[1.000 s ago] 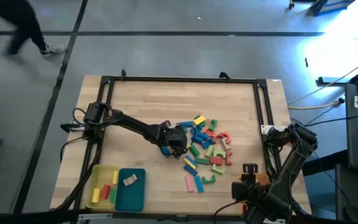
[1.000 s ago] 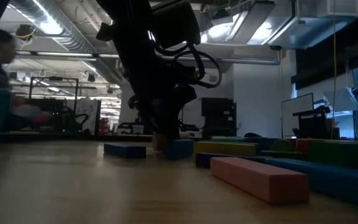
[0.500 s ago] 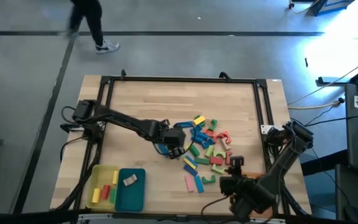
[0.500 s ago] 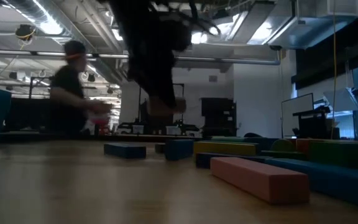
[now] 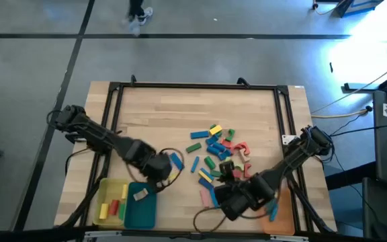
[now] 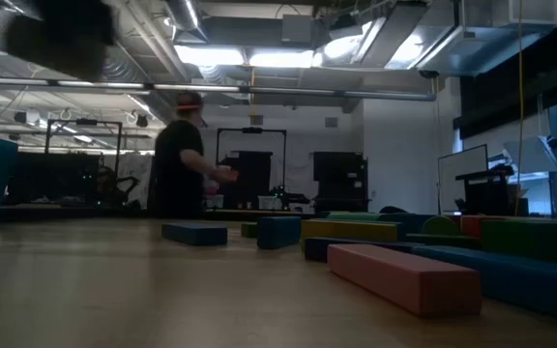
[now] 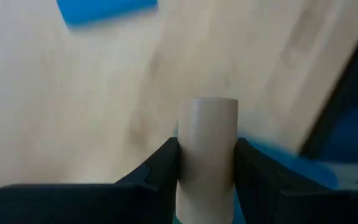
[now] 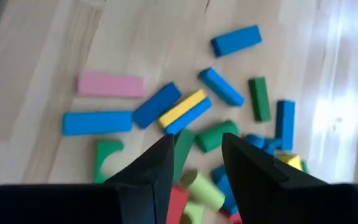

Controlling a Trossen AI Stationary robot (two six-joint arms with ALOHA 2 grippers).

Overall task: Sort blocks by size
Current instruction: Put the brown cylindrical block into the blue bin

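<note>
Blocks lie in a loose pile right of table centre in the overhead view, with a stray blue bar at nine o'clock from the pile. My left gripper hangs at eight o'clock from the pile, just past the far edge of the teal tray. In the left wrist view my left fingers are clamped on a pale tan block, upright between them, with teal showing just beneath. The yellow tray sits beside the teal one and already holds a few pieces.

My right gripper hovers at six o'clock from the pile, fingers parted and gripping nothing; its wrist view looks down on a pink bar, blue bars and a yellow bar.

Step in hand, I judge: drop the tan block into the teal tray. To do it well:
- carry it fully over the tray floor, not the rim
- lower before letting go so it does not bounce out
- land it clear of the pale piece already inside

Right side: pick an outlying bar, not one jammed in the pile. The orange tray is at five o'clock, partly under that arm.
</note>
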